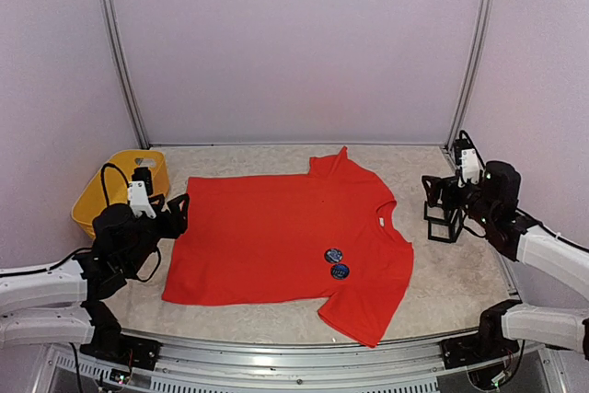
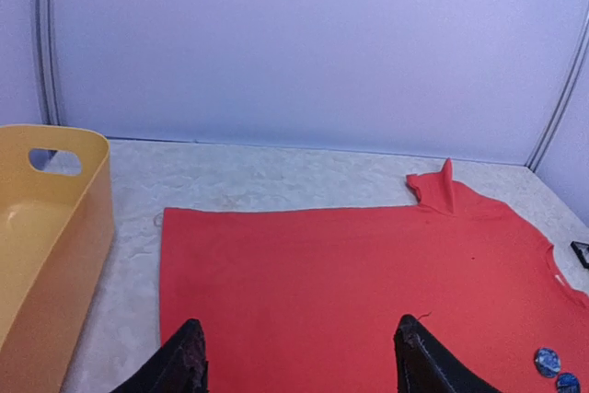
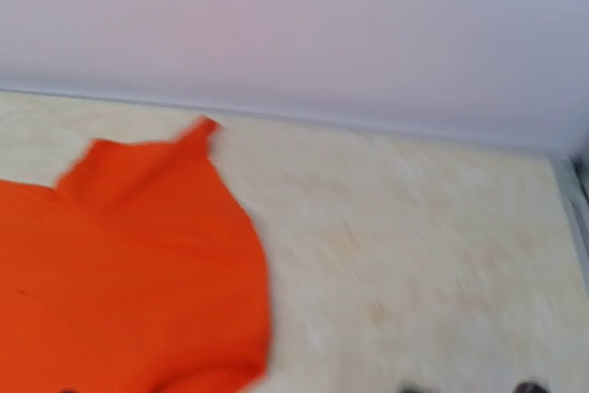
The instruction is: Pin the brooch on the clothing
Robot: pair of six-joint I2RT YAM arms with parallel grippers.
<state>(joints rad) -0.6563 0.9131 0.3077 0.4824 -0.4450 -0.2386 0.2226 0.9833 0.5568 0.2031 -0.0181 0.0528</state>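
Clothing (image 1: 267, 236), a bright red short-sleeved T-shirt, spread flat at the centre of the desk (image 1: 451, 273); hem toward 9 o'clock, round neck toward 3 o'clock, one sleeve pointing to 12 o'clock, the other to 5 o'clock. First brooch (image 1: 333, 255) and second brooch (image 1: 340, 271), both round and dark blue, lying on the chest of the shirt near the neck, just beside each other; whether pinned or merely resting, impossible to tell. Left pincer (image 1: 177, 215) at the 9 o'clock hem, fingers wide apart, nothing between them, red cloth below. Right pincer (image 1: 444, 213) at 3 o'clock, clear of the shirt above bare desk, fingers apart and holding nothing; its wrist view blurred, only the fingertips showing at the lower edge. Yellow bin (image 1: 92, 204) at 9 o'clock, behind the left pincer, near the hem corner. Desk surface pale beige, mottled, matte. Room: plain lilac wall panels (image 1: 294, 43) on three sides, metal uprights (image 1: 118, 52) at the far corners, aluminium rail (image 1: 276, 356) along the 6 o'clock edge.
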